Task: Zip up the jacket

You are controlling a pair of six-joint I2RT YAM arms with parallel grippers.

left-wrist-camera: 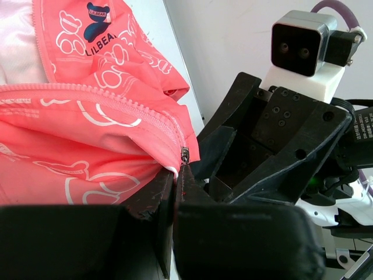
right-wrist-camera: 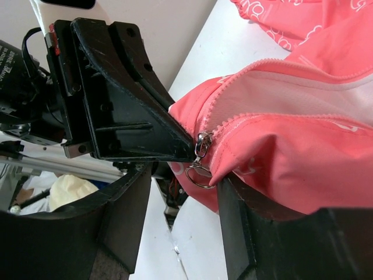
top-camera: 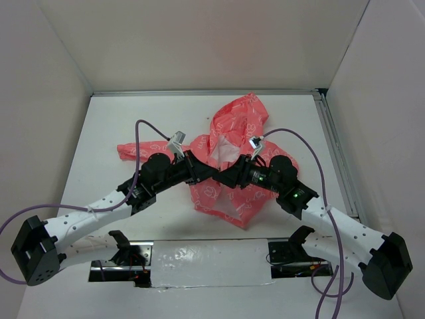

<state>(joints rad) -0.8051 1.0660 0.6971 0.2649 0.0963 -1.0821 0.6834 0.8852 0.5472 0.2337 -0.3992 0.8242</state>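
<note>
The left arm (top-camera: 99, 209) and right arm (top-camera: 332, 222) reach inward, tips nearly touching. The left pincer (left-wrist-camera: 176, 184) has its jaws pressed together; the right pincer (right-wrist-camera: 183, 188) has its jaws parted.

**Jacket mid-counter, claws meeting over it**
The jacket (top-camera: 232, 143) lies on the counter (top-camera: 119, 113), its hood toward the far wall and one sleeve stretched left. The left claw (top-camera: 212, 172) reaches in from the left and the right claw (top-camera: 223, 178) from the right, tips just beside each other at the zipper slider (right-wrist-camera: 202, 142).

Small coral-pink hooded thin-fabric jacket (top-camera: 234, 123), white bear print, lies crumpled mid white table (top-camera: 133, 113). Front unzipped, white lining showing. Metal zipper slider (right-wrist-camera: 202, 143) at the teeth's bottom end.
</note>
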